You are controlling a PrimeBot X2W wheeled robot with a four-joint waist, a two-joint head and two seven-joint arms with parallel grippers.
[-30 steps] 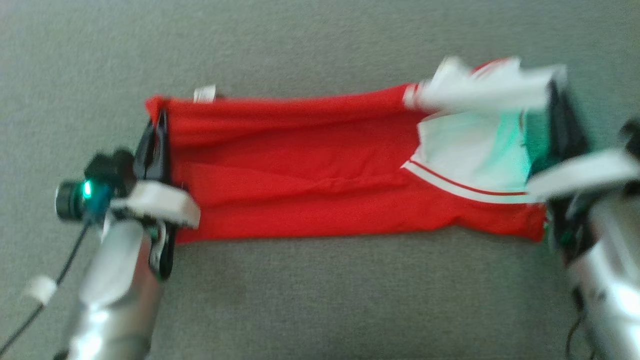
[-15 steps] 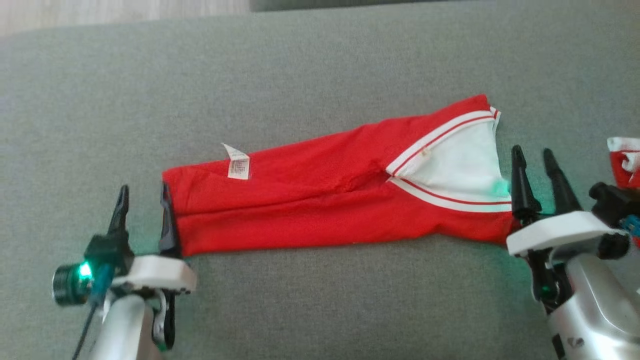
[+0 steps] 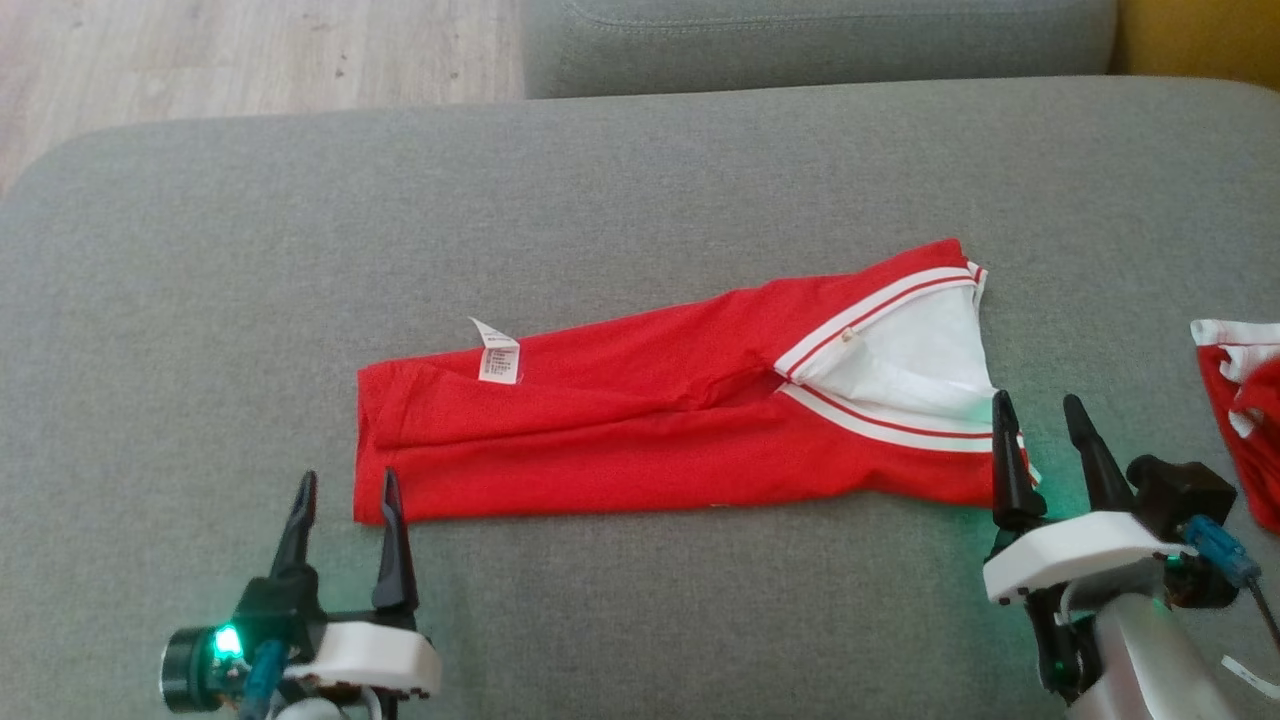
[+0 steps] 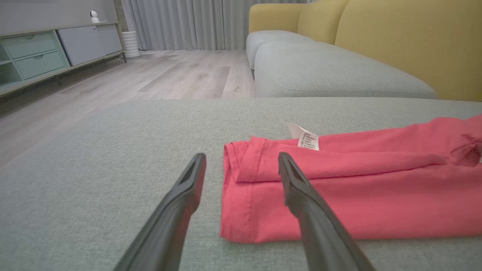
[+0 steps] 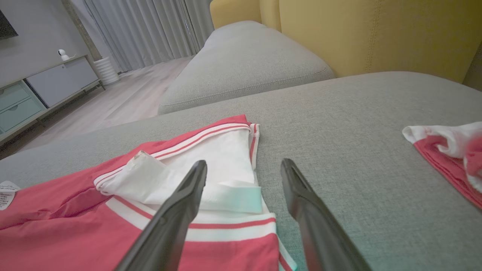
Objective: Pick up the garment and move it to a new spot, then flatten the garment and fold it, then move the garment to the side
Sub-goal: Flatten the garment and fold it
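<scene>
So the big grey sofa seat [image 3: 640, 160] is the base here. A second grey seat [image 3: 800, 40] sits right behind it, with a yellow backrest [image 4: 395, 37] to the right. A crumpled red and white cloth [image 3: 1240, 400] lies on its right end. Past its far left corner there's wood floor [image 3: 250, 60], grey curtains [image 4: 188, 22] and a low cabinet [image 4: 49, 49].

A broad grey cushion [image 3: 640, 150] lies in front, and a second grey seat [image 4: 331, 71] sits behind it against a mustard-yellow backrest [image 4: 406, 41]. A pale wood-plank floor [image 4: 158, 79] runs to grey curtains [image 4: 188, 22]. By the wall stands a low cabinet [image 4: 41, 52] with greenish drawers, and on top is what may be a small white camera [image 4: 93, 15].
</scene>
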